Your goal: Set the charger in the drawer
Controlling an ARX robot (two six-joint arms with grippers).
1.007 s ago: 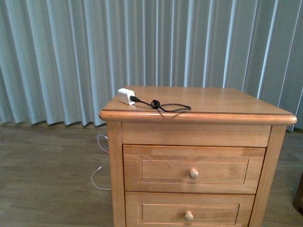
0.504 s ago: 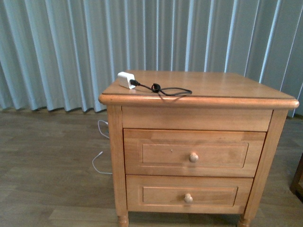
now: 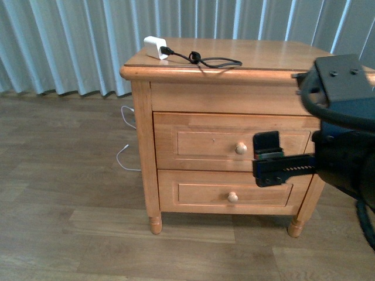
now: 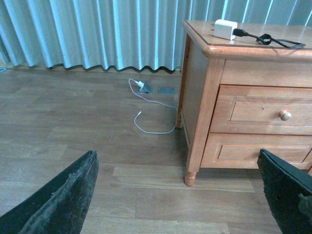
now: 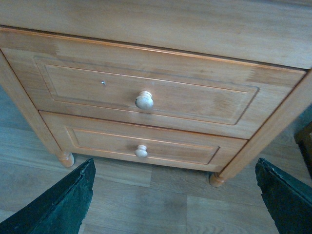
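Note:
The charger (image 3: 156, 47), a small white adapter with a black looped cable (image 3: 214, 60), lies at the left front of the nightstand top (image 3: 258, 55); it also shows in the left wrist view (image 4: 225, 29). The drawer (image 3: 199, 143) is the upper one, closed, with a tiny dark speck and a round knob (image 3: 241, 148). It also shows in the right wrist view (image 5: 195, 97). My right gripper (image 3: 275, 161) is open and empty, just in front of the drawers, right of the knob. My left gripper (image 4: 178, 204) is open and empty over the floor, left of the nightstand.
A similar lower drawer (image 3: 199, 194) without a speck sits closed below. A thin white cable (image 3: 126, 155) lies on the wooden floor left of the nightstand, near the curtain (image 3: 70, 41). A dark object shows at the right edge of the right wrist view (image 5: 304, 141).
The front view has tilted down, so the nightstand sits higher in the picture with its legs showing. My right arm has come into view from the right, in front of the drawers.

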